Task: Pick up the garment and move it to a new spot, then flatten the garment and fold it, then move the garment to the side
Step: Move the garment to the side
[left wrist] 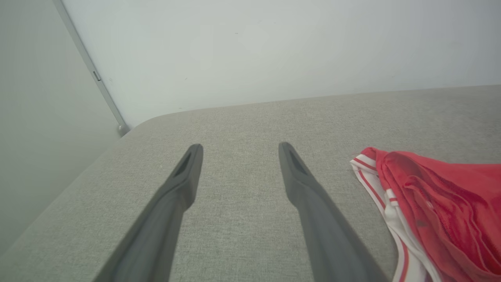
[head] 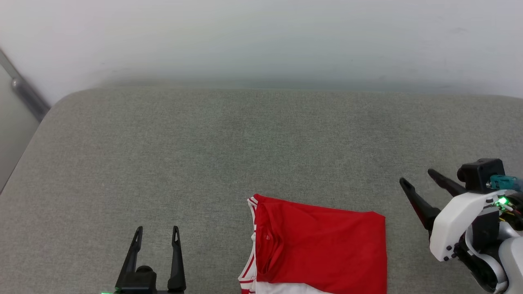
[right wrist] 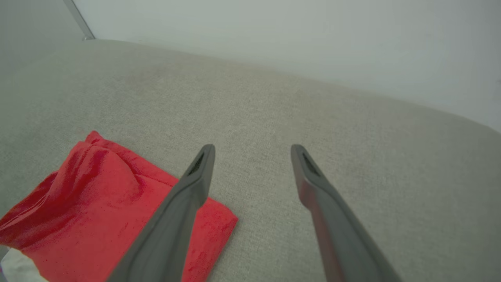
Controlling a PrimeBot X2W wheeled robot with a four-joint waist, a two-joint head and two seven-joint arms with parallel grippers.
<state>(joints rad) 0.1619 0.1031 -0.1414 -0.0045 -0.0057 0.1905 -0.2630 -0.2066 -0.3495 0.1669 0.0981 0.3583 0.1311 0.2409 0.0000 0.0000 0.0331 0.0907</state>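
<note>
A pale wall (head: 261,36) rises behind the shirt (head: 322,249) and closes off the far side. Under the shirt lies a grey woven pad (head: 204,143), far larger than it, running bare to the shirt's left, right and far side, with a rounded corner far off to the left. Beyond that corner, well left of the shirt, a metal rail (head: 24,92) slants up the wall.

The shirt is folded into a flat red rectangle. In the head view its near part is cut by the picture's bottom edge, where a strip of white panel shows.

The left wrist view gives the shirt's left end close up: layered red folds with white and red-striped trim below them. The right wrist view gives the opposite end, a plain red folded corner with soft creases; one dark finger of that arm crosses in front of this corner.

The right gripper (head: 416,175) hangs to the right of the shirt, apart from it, fingers angled up and leftward, jaws spread wide and grasping nothing. A green light (head: 502,201) glows on its wrist.

The left gripper (head: 157,228) stands left of the shirt, well apart, jaws likewise spread and released.
</note>
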